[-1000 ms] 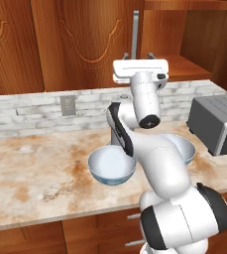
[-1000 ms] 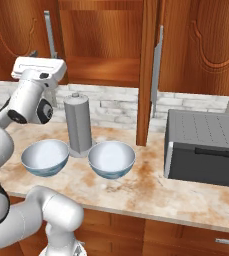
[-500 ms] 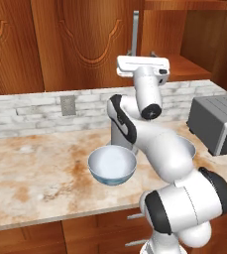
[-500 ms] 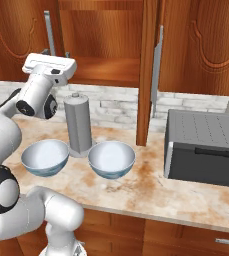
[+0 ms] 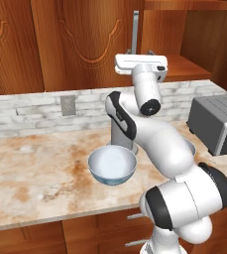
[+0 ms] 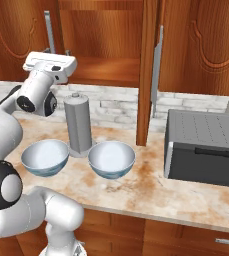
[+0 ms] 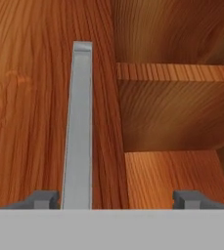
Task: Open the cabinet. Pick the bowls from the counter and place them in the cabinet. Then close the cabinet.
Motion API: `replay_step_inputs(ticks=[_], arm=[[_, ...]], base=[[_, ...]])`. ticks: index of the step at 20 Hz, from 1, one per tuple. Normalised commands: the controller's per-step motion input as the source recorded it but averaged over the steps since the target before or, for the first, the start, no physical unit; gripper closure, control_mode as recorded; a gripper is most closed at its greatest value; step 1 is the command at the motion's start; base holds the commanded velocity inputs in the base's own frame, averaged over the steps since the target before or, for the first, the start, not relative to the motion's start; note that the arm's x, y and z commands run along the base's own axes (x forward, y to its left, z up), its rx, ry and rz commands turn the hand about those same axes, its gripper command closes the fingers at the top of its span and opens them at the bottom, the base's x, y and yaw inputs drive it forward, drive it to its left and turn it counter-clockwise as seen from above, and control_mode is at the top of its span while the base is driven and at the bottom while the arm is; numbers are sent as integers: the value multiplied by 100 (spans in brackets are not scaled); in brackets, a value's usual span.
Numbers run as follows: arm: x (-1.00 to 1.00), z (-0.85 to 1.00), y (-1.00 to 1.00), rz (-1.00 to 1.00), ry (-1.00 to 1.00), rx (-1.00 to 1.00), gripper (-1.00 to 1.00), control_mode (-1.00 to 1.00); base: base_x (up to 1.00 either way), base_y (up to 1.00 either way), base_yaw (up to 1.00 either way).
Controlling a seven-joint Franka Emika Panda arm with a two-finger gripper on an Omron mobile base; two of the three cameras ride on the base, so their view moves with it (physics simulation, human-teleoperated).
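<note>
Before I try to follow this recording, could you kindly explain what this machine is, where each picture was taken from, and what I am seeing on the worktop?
The machine is a white jointed robot arm on a mobile base, shown in a simulated kitchen. Two pictures come from cameras on the base, behind the arm to its left and right. The third looks along the gripper, whose two dark fingertips rise at the bottom. They stand wide apart and hold nothing.

On the counter sit two bowls, with a grey cylinder upright between them and a grey boxy appliance to their right.

Above is the cabinet, with its right door swung open so the shelf shows. The hand camera faces the left door's silver handle, which rises just inside one fingertip.
</note>
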Motion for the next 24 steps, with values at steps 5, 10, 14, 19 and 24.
replay_step_inputs(ticks=[5,10,14,19,24], arm=[[23,0,14,-6,1,0,-100,-100],[43,-1,30,-12,2,0,100,-100],[26,0,46,-14,0,-1,100,-100],[28,0,24,-14,0,-1,100,-100],[90,0,-57,5,18,4,100,-100]], base=[[0,0,0],[0,0,0],[0,0,0],[0,0,0],[0,0,0]])
